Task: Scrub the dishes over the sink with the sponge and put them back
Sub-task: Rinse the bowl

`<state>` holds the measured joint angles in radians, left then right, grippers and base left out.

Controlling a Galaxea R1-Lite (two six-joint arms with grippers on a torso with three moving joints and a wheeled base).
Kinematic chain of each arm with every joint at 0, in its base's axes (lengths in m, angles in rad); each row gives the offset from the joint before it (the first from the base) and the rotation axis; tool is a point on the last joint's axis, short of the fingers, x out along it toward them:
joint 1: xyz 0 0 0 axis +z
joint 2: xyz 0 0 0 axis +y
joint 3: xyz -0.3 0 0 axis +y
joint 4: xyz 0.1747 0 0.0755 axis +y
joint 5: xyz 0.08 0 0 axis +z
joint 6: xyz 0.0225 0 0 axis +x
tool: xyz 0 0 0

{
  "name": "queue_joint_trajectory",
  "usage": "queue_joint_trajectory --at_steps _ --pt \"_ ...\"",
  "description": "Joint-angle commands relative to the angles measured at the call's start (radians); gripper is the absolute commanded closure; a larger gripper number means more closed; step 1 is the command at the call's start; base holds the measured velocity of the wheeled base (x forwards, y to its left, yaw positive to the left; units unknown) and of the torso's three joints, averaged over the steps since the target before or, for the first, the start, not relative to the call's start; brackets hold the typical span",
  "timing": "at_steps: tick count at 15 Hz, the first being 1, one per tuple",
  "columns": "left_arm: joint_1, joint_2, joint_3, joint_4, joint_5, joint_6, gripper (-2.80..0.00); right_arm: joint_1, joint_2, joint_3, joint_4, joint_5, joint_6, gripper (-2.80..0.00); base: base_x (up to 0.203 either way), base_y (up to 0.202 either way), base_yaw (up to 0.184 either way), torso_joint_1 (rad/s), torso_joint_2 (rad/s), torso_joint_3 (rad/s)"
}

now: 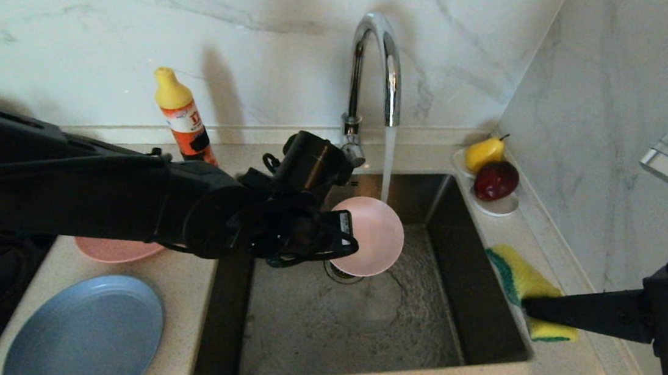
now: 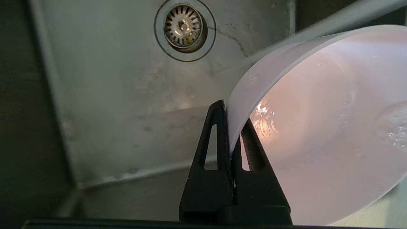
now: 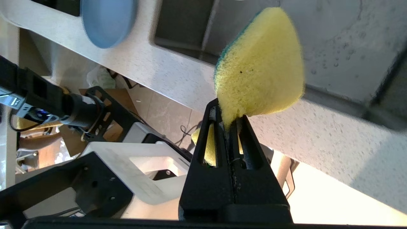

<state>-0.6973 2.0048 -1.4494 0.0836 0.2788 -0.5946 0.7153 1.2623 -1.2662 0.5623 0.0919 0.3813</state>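
While water runs from the tap (image 1: pixel 376 63) into the sink (image 1: pixel 359 312), the left arm reaches across from the left and holds the pale pink bowl (image 1: pixel 369 237) tipped on its side above the far part of the basin, close under the stream. The left gripper (image 2: pixel 229 127) is pinched on the bowl's rim, one finger inside and one outside, with the drain (image 2: pixel 183 28) showing beyond it. On the counter left of the sink lie the grey-blue plate (image 1: pixel 87 329), near, and the salmon-pink plate (image 1: pixel 116 249), farther back and partly hidden under the arm. A detergent bottle (image 1: pixel 184 118) stands by the far wall. The right gripper (image 3: pixel 229 118) hangs over the sink's right edge, its fingers holding the sponge pinched by a corner. A saucer with fruit (image 1: pixel 494 178) sits in the far right corner.
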Motion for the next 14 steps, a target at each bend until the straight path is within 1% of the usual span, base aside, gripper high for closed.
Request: queue_joint_trajectory --at_steps 1,2,3,6,9,12,14 --pt "0.002 0.108 -0.104 0.046 0.0 -0.058 0.0 -0.005 -0.022 0.015 0.003 0.003 0.001 0.0 0.0 0.0 0.0 0.0 0.0 0.0" --pt "0.003 0.139 -0.139 0.063 0.001 -0.089 0.0 0.0 -0.026 0.017 0.004 0.003 0.001 0.0 0.0 0.0 0.0 0.0 0.0 0.0" --pt "0.004 0.167 -0.164 0.072 0.002 -0.107 0.0 0.001 -0.026 0.019 0.004 0.003 0.002 0.0 0.0 0.0 0.0 0.0 0.0 0.0" --pt "0.007 0.211 -0.224 0.076 0.002 -0.137 0.0 0.0 -0.028 0.035 0.004 0.003 0.002 0.0 0.0 0.0 0.0 0.0 0.0 0.0" --pt "0.032 0.238 -0.283 0.076 0.005 -0.149 0.0 0.0 -0.023 0.05 0.002 0.003 0.004 0.0 0.0 0.0 0.0 0.0 0.0 0.0" --pt "0.053 0.251 -0.309 0.074 0.004 -0.152 0.0 0.001 -0.014 0.054 0.002 0.003 0.004 0.0 0.0 0.0 0.0 0.0 0.0 0.0" --pt "0.055 0.258 -0.314 0.076 0.002 -0.159 0.0 0.001 -0.012 0.064 -0.001 0.006 0.004 0.0 0.0 0.0 0.0 0.0 0.0 0.0"
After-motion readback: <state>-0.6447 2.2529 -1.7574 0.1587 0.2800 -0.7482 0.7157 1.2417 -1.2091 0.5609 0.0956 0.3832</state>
